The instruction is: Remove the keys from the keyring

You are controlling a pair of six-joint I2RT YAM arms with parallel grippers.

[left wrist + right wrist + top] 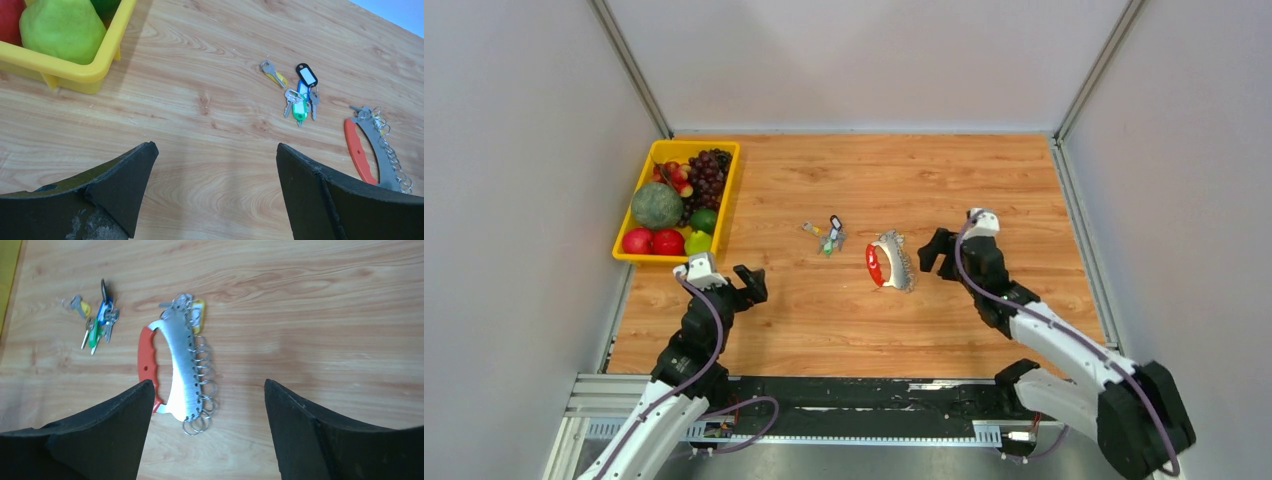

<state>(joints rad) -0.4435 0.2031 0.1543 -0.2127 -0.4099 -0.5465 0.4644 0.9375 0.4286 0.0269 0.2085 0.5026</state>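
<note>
Right end effector [932,256] faces keyring [876,266], long axis near-far.

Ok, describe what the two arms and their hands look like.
The left arm and right arm match: white shells, black joints, a thin purple cable along each. The left hand and right hand are black, with broad wedge-shaped fingers and a white wrist block.

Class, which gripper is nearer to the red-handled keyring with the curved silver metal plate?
Right. The right gripper hangs just right of the keyring, not touching it; the left gripper is far off to its left, nearer the yellow plastic fruit tray.
</note>
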